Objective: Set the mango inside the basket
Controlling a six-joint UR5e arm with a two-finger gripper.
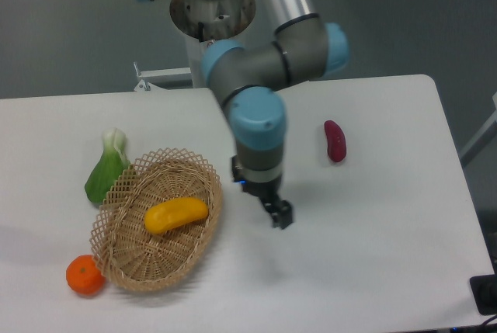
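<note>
- Lying across the middle of the basket, the mango, free of any grip.
- Hanging over bare counter, the hand, empty; fingers' spread unclear.
- Risking only a clipped rim on any swing leftward.

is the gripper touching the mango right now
Apart. The fixed camera view shows the gripper over bare table to the right of the basket, while the mango lies alone inside it, with the basket rim and white tabletop between them.
</note>
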